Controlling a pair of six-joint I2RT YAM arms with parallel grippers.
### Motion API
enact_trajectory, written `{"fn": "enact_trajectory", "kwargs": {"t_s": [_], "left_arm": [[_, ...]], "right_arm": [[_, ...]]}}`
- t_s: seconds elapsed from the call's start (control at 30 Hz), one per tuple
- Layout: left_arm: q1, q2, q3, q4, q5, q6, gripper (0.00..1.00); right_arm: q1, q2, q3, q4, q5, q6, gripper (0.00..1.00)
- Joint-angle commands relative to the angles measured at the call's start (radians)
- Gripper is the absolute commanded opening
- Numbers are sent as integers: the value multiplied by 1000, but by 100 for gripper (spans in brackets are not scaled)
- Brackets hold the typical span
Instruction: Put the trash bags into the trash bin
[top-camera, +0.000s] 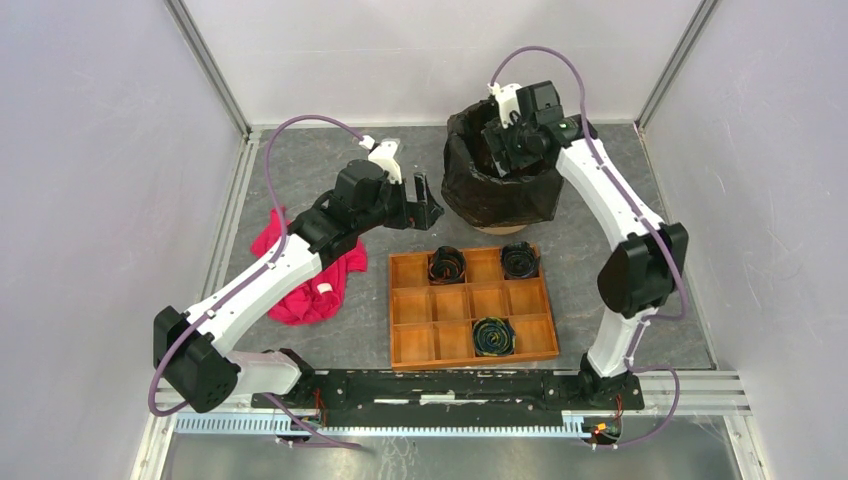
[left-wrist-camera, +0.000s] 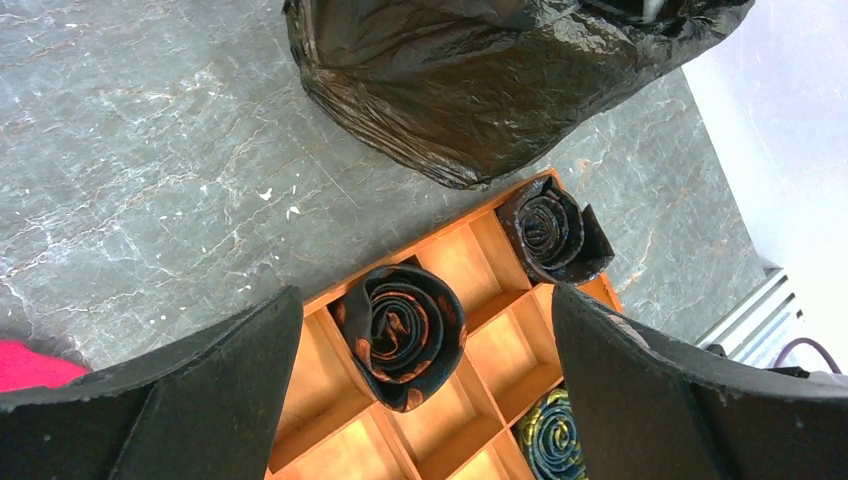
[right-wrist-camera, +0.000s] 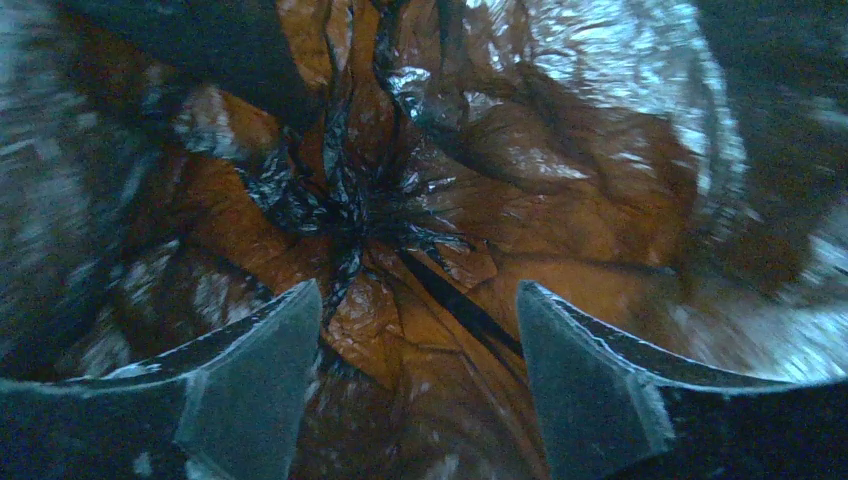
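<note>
Leftward, the left gripper (top-camera: 428, 200) hangs wide open beside the trash bin (top-camera: 503, 229), which the trash bag (top-camera: 480, 190) lines; inside, the right gripper (right-wrist-camera: 418, 300) gapes empty. Withdrawing, it could snag the film and drag the liner out.

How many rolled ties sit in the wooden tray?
3 rolled ties: one far row, second from left; one far-right corner; one near row, third from left. Every compartment shows; none hidden.

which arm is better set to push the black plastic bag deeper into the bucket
Right. The right gripper is inside the pale orange plastic bucket, jaws apart over the crinkly black plastic film bag. The left gripper hangs open outside, near the wooden tray.
</note>
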Motion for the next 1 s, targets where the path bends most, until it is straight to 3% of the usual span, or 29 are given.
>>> {"fn": "enact_trajectory", "kwargs": {"t_s": [0.0, 0.07, 0.1, 0.13, 0.3, 0.5, 0.73, 0.97], "left_arm": [[14, -1, 17, 17, -38, 45, 100], [22, -11, 16, 16, -74, 44, 100], [27, -20, 13, 19, -87, 41, 100], [30, -32, 6, 25, -107, 38, 100], [39, -135, -46, 52, -317, -1, 100], [39, -328, -92, 91, -618, -18, 100], [39, -611, -300, 311, -748, 29, 100], [38, -571, -263, 259, -763, 30, 100]], "right_arm": [[25, -157, 41, 15, -3, -10, 81], [48, -198, 34, 22, -3, -9, 83], [62, -215, 34, 22, -3, -7, 87], [74, -228, 35, 20, -3, -5, 98], [179, -279, 37, 23, -3, 17, 98], [358, -259, -38, 151, -66, 62, 98], [401, -113, -130, 327, -89, 162, 98], [438, 166, 54, 208, 90, 93, 98]]}}
